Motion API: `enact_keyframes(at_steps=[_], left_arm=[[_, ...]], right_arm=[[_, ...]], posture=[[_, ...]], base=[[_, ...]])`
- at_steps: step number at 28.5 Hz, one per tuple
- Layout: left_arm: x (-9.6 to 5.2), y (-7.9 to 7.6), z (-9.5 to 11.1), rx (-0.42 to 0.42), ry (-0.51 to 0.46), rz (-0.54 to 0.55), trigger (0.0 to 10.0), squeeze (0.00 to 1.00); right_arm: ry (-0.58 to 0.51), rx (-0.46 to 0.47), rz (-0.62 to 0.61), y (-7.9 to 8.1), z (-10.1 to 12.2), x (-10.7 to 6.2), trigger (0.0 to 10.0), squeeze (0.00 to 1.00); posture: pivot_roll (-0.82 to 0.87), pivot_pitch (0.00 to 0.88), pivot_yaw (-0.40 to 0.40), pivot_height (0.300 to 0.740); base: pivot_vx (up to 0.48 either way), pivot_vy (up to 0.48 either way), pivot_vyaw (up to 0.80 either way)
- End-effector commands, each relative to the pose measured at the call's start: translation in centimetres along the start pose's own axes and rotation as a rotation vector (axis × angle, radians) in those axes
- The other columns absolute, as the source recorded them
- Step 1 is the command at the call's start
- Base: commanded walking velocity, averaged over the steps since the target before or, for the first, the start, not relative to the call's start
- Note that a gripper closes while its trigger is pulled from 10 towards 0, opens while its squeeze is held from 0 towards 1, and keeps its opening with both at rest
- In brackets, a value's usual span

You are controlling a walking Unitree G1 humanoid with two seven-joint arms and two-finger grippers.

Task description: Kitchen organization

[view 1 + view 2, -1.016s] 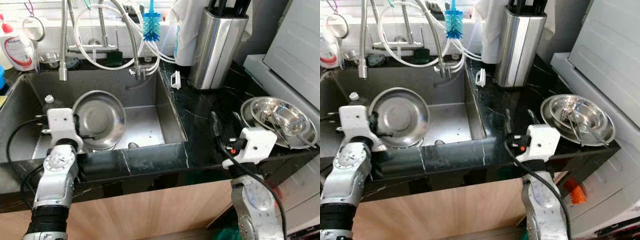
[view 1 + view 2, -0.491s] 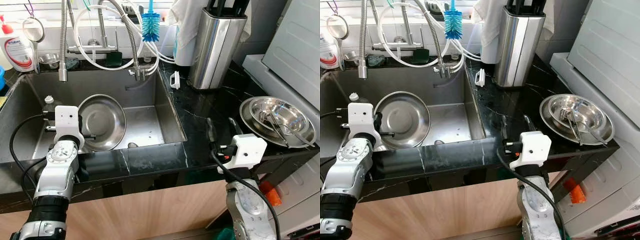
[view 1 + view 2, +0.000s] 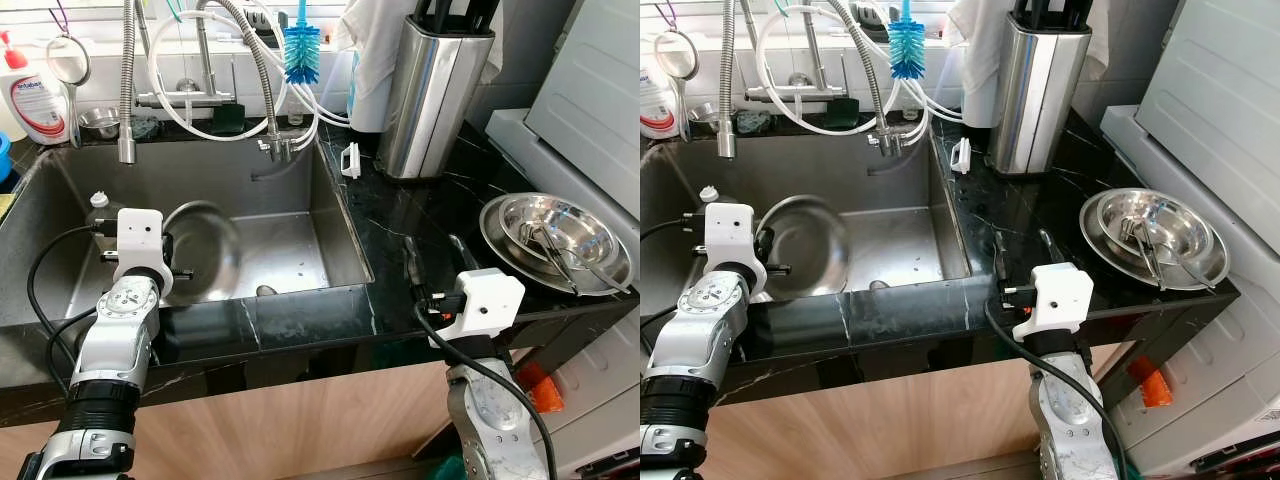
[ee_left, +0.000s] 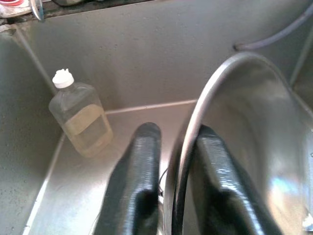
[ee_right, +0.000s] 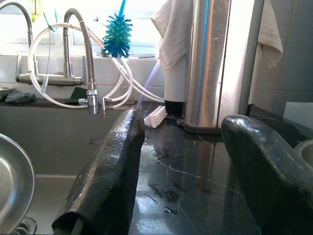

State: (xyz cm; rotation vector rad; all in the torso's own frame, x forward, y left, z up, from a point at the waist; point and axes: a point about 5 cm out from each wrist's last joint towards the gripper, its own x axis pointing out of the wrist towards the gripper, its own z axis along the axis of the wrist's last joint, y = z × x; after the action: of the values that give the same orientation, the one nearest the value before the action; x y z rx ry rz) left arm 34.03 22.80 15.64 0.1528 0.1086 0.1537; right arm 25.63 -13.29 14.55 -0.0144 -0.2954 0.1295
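Observation:
A steel bowl is held tilted on its edge inside the sink, and it looks blurred. My left gripper is shut on the bowl's rim, one black finger outside and the other inside. My right gripper hovers open over the black counter to the right of the sink, nothing between its fingers. At the counter's right end sits a stack of steel bowls with metal utensils lying in it.
A small clear bottle stands in the sink's far left corner. Faucets, hoses and a blue brush line the back. A steel knife holder and a white clip stand on the counter. A white appliance borders the right.
The bowl has turned from facing up toward the camera to somewhat tilted in my left gripper. My right gripper has drifted left along the counter, away from the stacked bowls.

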Motion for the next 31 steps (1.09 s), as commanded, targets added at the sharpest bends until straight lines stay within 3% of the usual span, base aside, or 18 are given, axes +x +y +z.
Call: enact_keyframes(at_steps=[1, 18, 22, 23, 29, 31], left_arm=[[-0.1, -0.3, -0.6, 0.007, 0.035, -0.011, 10.0, 1.00], [-0.3, -0.8, -0.6, -0.031, 0.047, -0.079, 10.0, 1.00], [-0.3, -0.9, -0.3, -0.030, 0.012, -0.074, 10.0, 1.00], [-0.5, -1.0, 0.3, -0.029, -0.043, -0.074, 10.0, 0.00], [-0.5, -1.0, 0.3, -0.029, -0.043, -0.074, 10.0, 0.00], [-1.5, -0.6, 2.8, -0.081, -0.248, -0.038, 10.0, 0.00]], right_arm=[[0.007, -0.004, -0.001, -0.1, -0.2, 0.0, 10.0, 0.00], [0.022, 0.006, 0.020, 0.1, -0.3, 0.2, 10.0, 0.00], [0.022, 0.005, 0.020, 0.1, -0.3, 0.2, 10.0, 0.00], [0.023, -0.005, 0.014, 0.0, -0.3, 0.2, 10.0, 0.00], [0.023, -0.005, 0.014, 0.0, -0.3, 0.2, 10.0, 0.00], [0.019, -0.025, -0.017, -0.3, 0.7, 0.6, 10.0, 0.00]], posture=[[0.06, 0.015, -0.025, 0.740], [0.06, 0.021, -0.026, 0.740], [0.06, 0.021, -0.026, 0.740], [0.06, 0.020, -0.025, 0.740], [0.06, 0.020, -0.025, 0.740], [0.05, 0.023, -0.026, 0.740]], base=[[0.000, 0.000, 0.00], [0.000, 0.000, 0.00], [0.000, 0.000, 0.00], [0.000, 0.000, 0.00], [0.000, 0.000, 0.00], [0.000, 0.000, 0.00]])
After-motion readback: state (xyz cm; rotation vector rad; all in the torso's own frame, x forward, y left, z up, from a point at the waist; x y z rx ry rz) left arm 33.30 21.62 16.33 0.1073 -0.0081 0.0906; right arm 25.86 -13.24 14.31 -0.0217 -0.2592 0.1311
